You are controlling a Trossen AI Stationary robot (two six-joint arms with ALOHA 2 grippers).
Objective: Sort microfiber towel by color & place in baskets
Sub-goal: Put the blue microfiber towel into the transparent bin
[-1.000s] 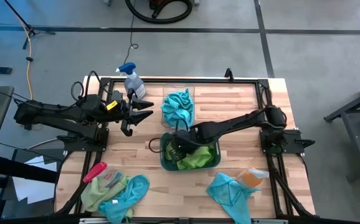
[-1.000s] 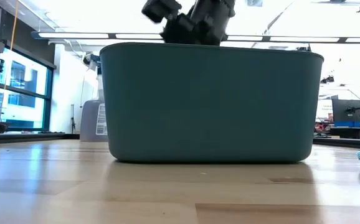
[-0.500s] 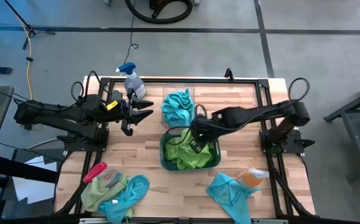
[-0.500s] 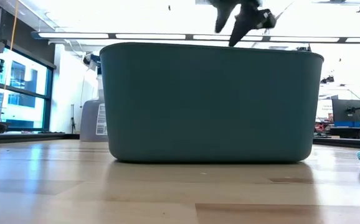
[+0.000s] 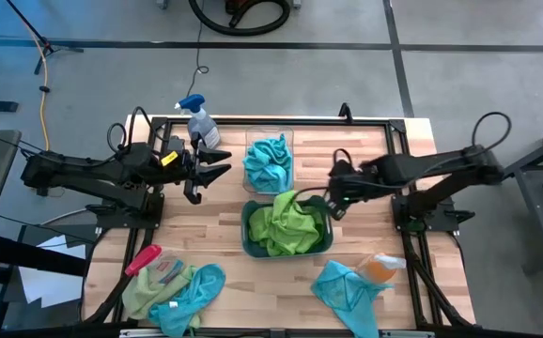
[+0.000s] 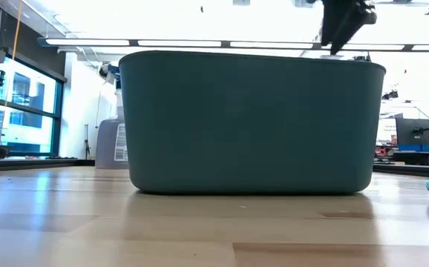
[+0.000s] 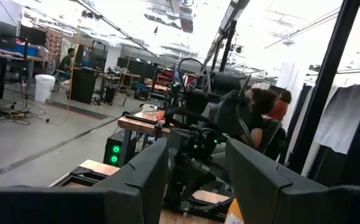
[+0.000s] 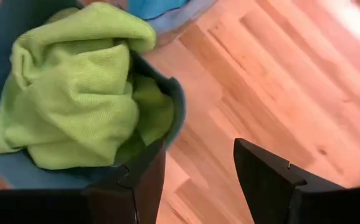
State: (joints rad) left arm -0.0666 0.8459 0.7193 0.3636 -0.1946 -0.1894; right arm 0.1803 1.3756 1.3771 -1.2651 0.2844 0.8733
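High view: right hand (image 5: 332, 202) poised just off the right rim of the dark teal basket (image 5: 248, 237), fingers apart and empty. Lime green towels (image 5: 288, 225) heaped inside that basket, one fold riding up over the far rim. Clear basket (image 5: 270, 141) directly behind, holding turquoise towels (image 5: 268, 161). Left hand (image 5: 217, 167) parked near the spray bottle (image 5: 200, 122), fingers apart, empty, well clear of both baskets. Unsorted stock at the near edge of the table (image 5: 375, 160): a green towel (image 5: 138, 291) and a turquoise towel (image 5: 192, 289) overlapping at the left corner beside a pink-handled brush (image 5: 142, 259), and another turquoise towel (image 5: 347, 291) at the right, touching an orange item (identity unclear).

Low view: teal basket wall (image 6: 248, 122) filling the frame, contents hidden; right hand (image 6: 342, 22) above its right rim, clear of it.

Left wrist view: left hand's fingers (image 7: 142, 177) apart, nothing between them; only the room beyond.

Right wrist view: right hand's fingers (image 8: 261, 171) apart over bare table, green towels (image 8: 74, 93) bulging above the basket rim (image 8: 179, 109).

Judgement: next pick probably the right-hand turquoise towel. Advisable to lift clear of the rim before travelling, pinch a raised fold rather than a flat edge, avoid dragging the orange item, and release well inside the clear basket (narrow, already fairly full).
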